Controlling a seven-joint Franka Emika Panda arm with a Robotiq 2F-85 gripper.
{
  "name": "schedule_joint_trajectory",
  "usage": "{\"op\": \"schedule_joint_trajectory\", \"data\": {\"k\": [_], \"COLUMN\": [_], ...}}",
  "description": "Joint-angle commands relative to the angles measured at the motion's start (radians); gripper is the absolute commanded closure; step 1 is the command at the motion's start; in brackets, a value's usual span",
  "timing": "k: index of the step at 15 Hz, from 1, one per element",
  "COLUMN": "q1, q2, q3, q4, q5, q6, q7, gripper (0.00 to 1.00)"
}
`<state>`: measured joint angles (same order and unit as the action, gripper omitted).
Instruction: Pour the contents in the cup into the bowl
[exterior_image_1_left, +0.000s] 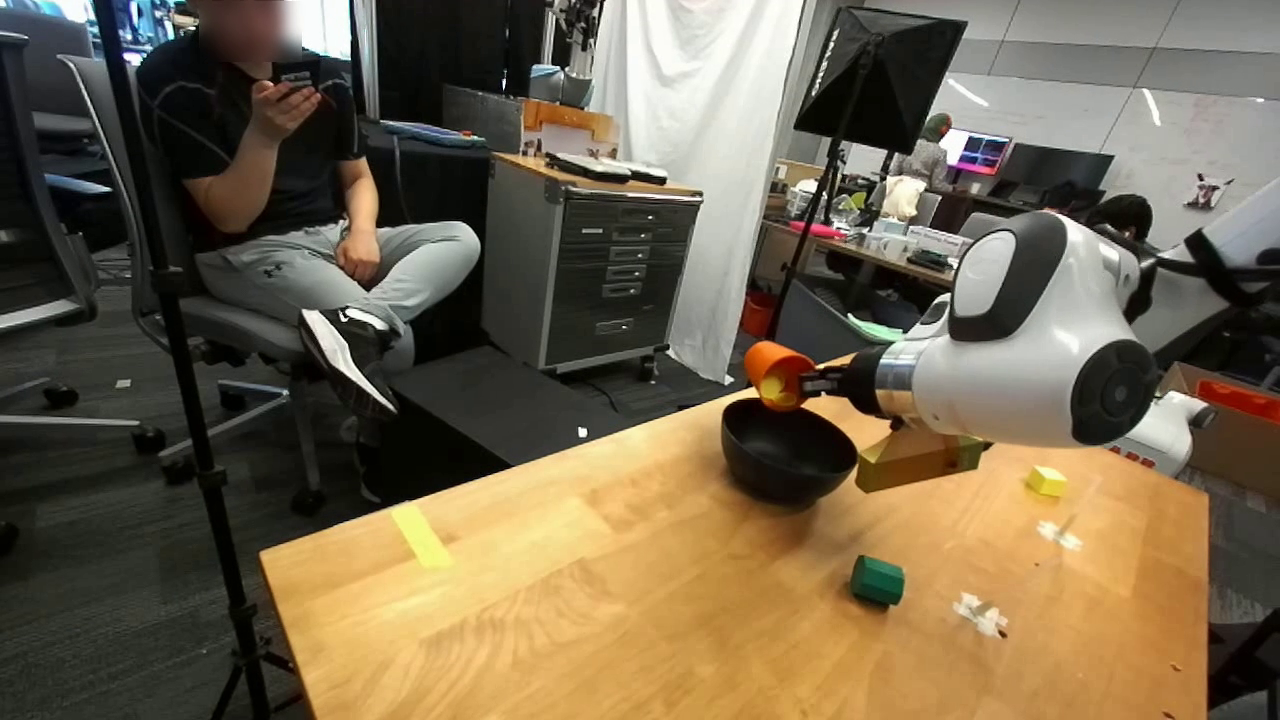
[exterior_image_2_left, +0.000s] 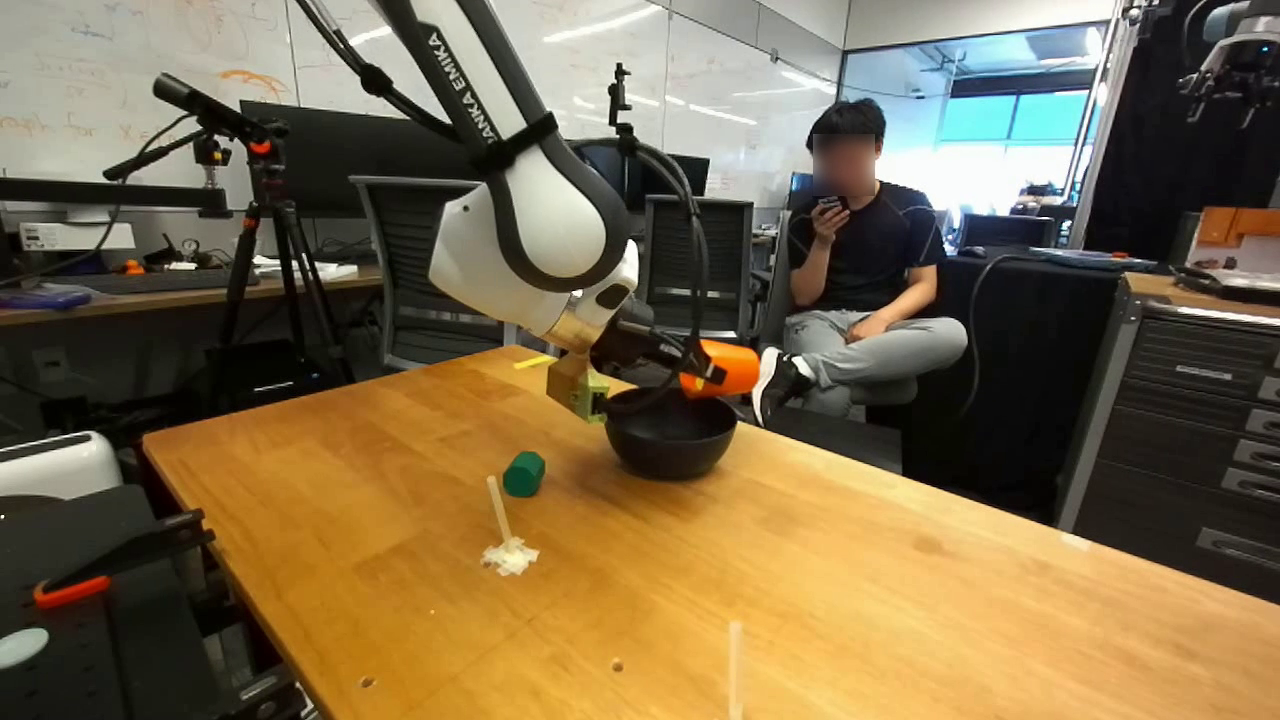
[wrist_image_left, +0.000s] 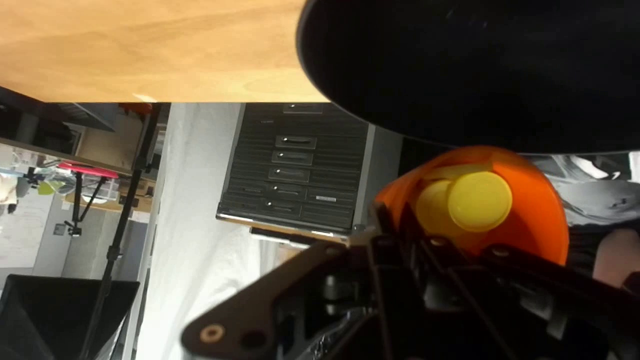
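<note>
On the wooden table (exterior_image_1_left: 560, 600), near one edge, stands the black bowl (exterior_image_1_left: 790, 462). Above it, the gripper (exterior_image_1_left: 818, 383) has its fingers clamped on the orange cup (exterior_image_2_left: 730, 366); cup tipped well over, contact with the bowl's rim unclear. Green block (exterior_image_1_left: 878, 580) near the bowl. Round yellow pieces (wrist_image_left: 480, 201) sit inside the cup.

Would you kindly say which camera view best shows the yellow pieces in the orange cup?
The wrist view: it looks into the cup, and the yellow pieces appear large. In an exterior view, a small yellow patch shows inside the cup; in an exterior view of the cup's outer wall, none can be made out.
</note>
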<state>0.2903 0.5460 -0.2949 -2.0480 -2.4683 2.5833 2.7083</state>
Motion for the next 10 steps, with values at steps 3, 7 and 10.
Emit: {"op": "schedule_joint_trajectory", "data": {"k": [3,7,10], "q1": [-0.251,-0.207,-0.183], "q2": [-0.026,-0.025,-0.024], "q3": [0.298,0.276,0.262], "q4": [-0.038,-0.037,-0.038], "q5": [-0.049,-0.046,-0.042], "q6": [-0.197,-0.21,-0.212], "q7": [-0.027,0.006,0.004], "gripper": [0.98,0.98,0.98]}}
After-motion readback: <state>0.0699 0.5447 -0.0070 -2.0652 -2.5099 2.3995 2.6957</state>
